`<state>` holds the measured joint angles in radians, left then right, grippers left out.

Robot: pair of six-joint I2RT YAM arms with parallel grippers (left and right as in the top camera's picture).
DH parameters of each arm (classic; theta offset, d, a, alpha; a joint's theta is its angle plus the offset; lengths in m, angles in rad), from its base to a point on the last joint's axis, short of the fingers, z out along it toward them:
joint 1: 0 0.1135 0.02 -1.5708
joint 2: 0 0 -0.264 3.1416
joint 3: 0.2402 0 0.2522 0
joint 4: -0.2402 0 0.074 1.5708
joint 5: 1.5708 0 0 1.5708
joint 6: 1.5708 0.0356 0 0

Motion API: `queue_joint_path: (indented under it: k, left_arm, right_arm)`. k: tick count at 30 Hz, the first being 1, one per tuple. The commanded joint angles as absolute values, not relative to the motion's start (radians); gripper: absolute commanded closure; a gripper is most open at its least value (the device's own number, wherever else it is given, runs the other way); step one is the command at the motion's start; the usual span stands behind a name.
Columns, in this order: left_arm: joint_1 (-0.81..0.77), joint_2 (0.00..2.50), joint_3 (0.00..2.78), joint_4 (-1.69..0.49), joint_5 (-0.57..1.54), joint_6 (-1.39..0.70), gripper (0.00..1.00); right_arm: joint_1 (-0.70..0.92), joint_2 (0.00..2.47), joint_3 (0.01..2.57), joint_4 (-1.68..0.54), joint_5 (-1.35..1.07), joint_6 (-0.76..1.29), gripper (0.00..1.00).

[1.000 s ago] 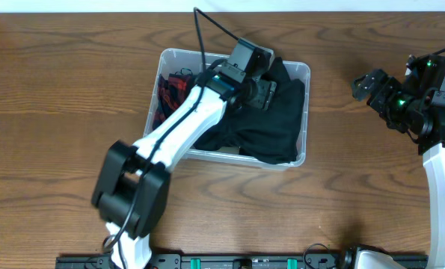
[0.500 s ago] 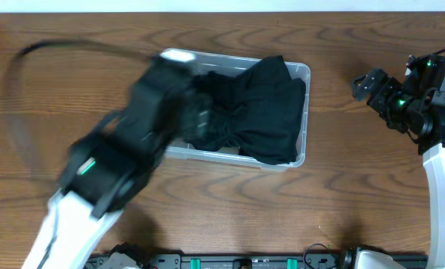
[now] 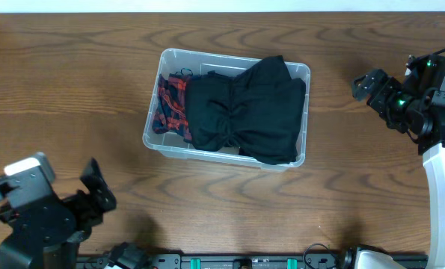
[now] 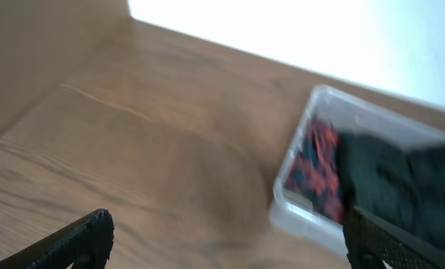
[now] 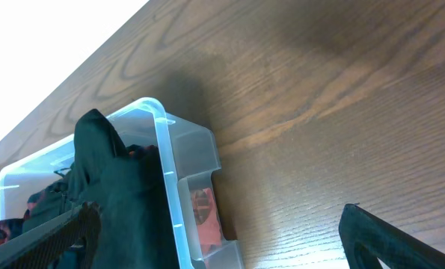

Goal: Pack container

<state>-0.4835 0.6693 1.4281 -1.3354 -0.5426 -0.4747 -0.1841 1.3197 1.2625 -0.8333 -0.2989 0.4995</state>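
Note:
The clear plastic container (image 3: 155,119) sits at the table's middle back. A black garment (image 3: 252,112) fills most of it and drapes over its far right rim. A red and black plaid cloth (image 3: 170,104) lies at its left end. My left gripper (image 3: 95,196) is open and empty at the front left, far from the container; its view (image 4: 222,239) shows the container (image 4: 297,217) blurred ahead. My right gripper (image 3: 372,86) is open and empty, right of the container; its view (image 5: 215,239) shows the container's corner (image 5: 192,149).
Bare wooden tabletop (image 3: 72,82) surrounds the container. A black rail (image 3: 244,261) runs along the front edge.
My left arm has pulled out of the container and swung back to the front left, open and empty. The black garment stays in the container. The right arm has not moved.

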Motion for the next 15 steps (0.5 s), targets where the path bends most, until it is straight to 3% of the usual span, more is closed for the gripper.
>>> queue_joint_path:
  k: [1, 9, 15]
  left_arm:
    - [-0.480, 0.666, 1.409, -1.369, -0.339, -0.439, 0.02]
    - [-0.480, 0.667, 1.409, -1.441, -0.318, -0.437, 0.02]
    - [-0.476, 0.666, 1.404, -1.379, -0.319, -0.308, 0.02]
  right_arm:
    - [-0.189, 1.320, 1.265, -0.834, -0.303, 0.493, 0.01]
    - [-0.189, 1.320, 1.265, -0.834, -0.303, 0.493, 0.01]
    - [-0.189, 1.320, 1.265, -0.834, -0.303, 0.493, 0.01]
